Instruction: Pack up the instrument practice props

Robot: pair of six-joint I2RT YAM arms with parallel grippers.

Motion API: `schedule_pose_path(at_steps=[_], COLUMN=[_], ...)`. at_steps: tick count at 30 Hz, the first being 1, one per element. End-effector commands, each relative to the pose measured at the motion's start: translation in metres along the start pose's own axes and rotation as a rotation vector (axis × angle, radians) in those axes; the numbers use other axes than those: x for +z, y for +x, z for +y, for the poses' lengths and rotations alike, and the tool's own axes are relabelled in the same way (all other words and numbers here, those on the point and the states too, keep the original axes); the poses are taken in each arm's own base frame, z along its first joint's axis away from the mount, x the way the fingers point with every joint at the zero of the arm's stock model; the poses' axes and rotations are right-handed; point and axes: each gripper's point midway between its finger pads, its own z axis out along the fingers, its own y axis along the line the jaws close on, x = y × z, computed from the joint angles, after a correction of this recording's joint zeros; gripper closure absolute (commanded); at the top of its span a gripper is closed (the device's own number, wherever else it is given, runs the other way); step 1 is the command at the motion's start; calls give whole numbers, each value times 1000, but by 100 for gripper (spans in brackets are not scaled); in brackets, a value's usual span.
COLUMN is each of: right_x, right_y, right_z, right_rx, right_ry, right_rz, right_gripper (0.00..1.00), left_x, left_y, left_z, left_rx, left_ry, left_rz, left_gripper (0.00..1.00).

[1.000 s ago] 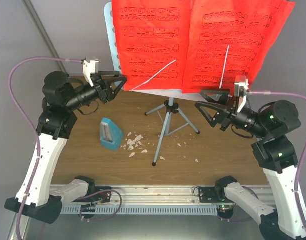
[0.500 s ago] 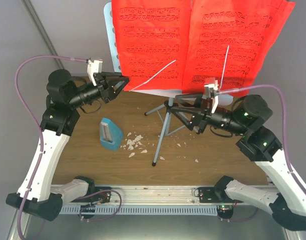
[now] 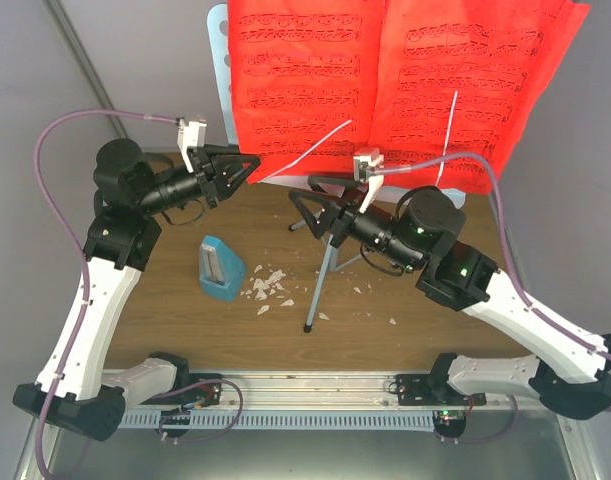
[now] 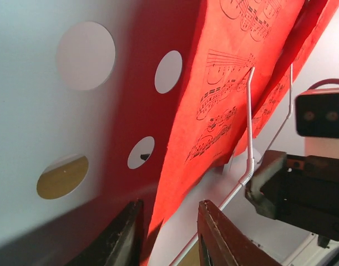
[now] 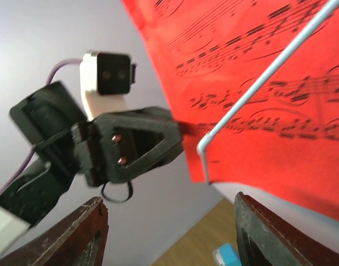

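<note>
Left gripper (image 4: 169, 209): fingers narrow, a slim gap left. The lower corner of the red pages (image 4: 224, 83) hangs between them, not pinched. The music stand (image 4: 25, 111) shows its holed plate just left of the fingers, behind the pages.

Right gripper (image 5: 169, 202): fingers wide, nothing between. The pages and a wire page-holder (image 5: 258, 83) are above and ahead.

Blue box (image 3: 220, 268): upright on the table (image 3: 435, 300), below the left fingers and well apart. Inside not visible. White scraps (image 3: 270, 288) just beside it.
</note>
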Motion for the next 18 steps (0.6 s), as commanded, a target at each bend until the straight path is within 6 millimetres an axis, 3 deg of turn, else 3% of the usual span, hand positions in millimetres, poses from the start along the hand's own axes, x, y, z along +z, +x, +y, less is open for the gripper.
schedule_pose_path(at_steps=[1,9,18], right_x=[-1,6,15], right_y=[-42,-61,-68], right_z=[-5,-11,-22], right_rx=[90,105,146], right_ry=[63,96,147], right_rz=[-190,-290,-355], right_gripper=[38,46,61], left_x=[0,1,2], left_y=[-7,-4,-2], left_z=[-7,-2,-1], left_rx=[35,34,35], left_ry=[38,26,26], left_rz=[-26,-22,-17], left_gripper=[74,99,100])
